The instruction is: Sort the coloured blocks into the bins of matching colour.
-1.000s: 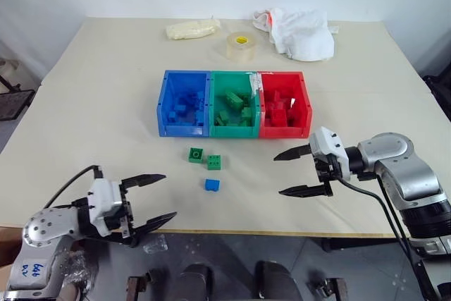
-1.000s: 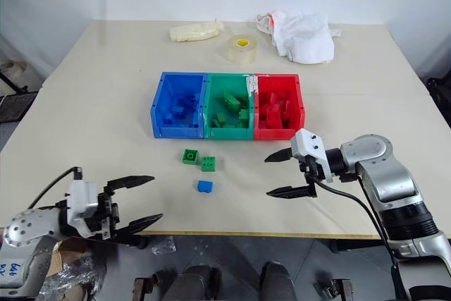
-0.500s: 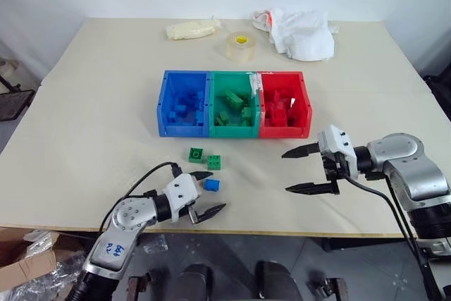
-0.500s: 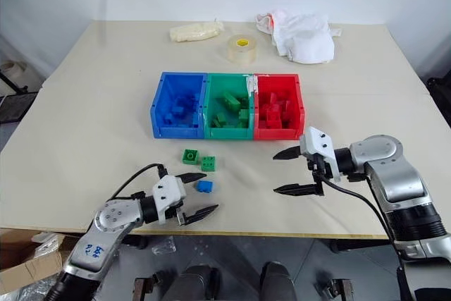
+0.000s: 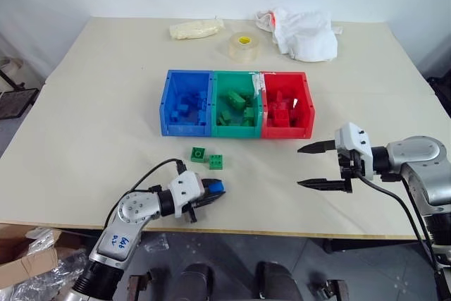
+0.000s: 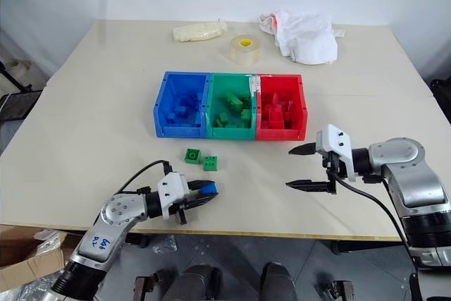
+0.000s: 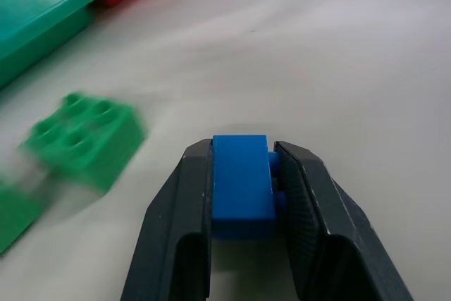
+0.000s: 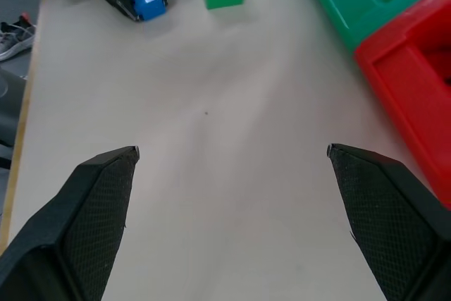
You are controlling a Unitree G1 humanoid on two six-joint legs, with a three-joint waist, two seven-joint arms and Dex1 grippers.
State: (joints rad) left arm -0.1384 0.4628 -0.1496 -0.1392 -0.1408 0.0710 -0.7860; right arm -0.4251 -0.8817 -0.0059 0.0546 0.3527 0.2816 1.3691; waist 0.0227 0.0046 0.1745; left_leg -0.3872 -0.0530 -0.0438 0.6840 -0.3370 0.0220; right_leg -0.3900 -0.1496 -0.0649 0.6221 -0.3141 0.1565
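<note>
The left claw sat clamped on the blue block near the counter's front edge, while the right claw gaped wide, holding nothing.

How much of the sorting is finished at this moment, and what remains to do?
Mostly done: the blue bin, green bin and red bin each hold many bricks of their own colour. In hand: the left claw is shut on the blue block near the table's front edge. Left: carry it to the blue bin, then sort the two green blocks on the table. The right claw hangs open, empty.
</note>
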